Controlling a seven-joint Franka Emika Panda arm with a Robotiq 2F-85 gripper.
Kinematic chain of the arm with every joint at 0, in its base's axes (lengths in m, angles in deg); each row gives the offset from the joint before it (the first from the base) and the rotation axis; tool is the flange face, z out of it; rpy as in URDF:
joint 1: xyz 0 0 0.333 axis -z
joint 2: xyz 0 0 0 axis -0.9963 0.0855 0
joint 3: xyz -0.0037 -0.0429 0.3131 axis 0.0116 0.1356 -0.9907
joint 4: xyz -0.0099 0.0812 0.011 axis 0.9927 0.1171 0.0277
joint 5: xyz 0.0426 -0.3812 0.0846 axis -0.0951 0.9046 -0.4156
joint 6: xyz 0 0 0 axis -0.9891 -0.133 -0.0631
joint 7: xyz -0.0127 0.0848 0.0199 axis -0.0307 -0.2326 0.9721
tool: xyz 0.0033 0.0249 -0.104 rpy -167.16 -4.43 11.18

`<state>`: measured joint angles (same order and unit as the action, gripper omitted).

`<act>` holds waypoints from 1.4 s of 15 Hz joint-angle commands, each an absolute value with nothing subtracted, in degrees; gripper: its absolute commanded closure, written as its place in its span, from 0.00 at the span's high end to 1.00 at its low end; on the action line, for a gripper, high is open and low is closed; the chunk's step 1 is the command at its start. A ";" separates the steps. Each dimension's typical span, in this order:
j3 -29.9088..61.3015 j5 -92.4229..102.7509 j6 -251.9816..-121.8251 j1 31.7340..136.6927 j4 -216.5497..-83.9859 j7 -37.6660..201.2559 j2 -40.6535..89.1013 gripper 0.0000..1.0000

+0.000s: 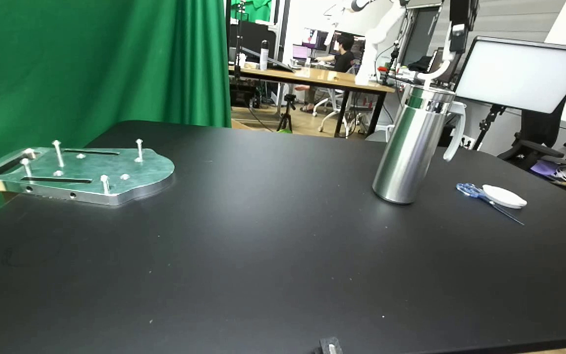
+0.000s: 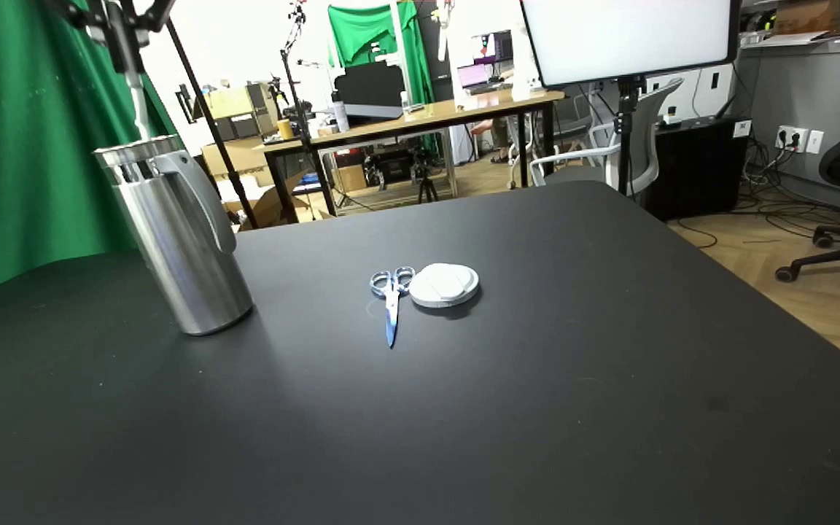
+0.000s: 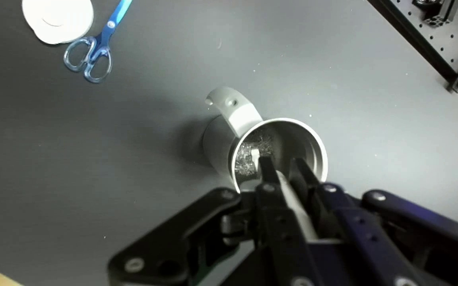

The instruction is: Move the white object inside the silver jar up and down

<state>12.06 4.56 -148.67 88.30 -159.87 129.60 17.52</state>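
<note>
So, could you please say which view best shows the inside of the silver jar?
The wrist view, because it looks down into the silver jar, though the gripper hides part. Both exterior views show mainly its outside.

Slim black fingers (image 3: 268, 171) are noted on the claw (image 3: 283, 164); silver screws (image 3: 134, 265) are seated in black links (image 3: 177, 226) either side.

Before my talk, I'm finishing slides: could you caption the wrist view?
Gripper holding a white object that reaches into the silver jar, blue scissors and white disc nearby.
</note>
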 commanded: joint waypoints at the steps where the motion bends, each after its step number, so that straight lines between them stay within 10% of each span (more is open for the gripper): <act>1: 12.28 2.88 -145.16 89.04 -158.05 132.47 11.08 0.04; 21: 12.02 5.22 -148.41 87.88 -162.04 133.31 18.53 0.04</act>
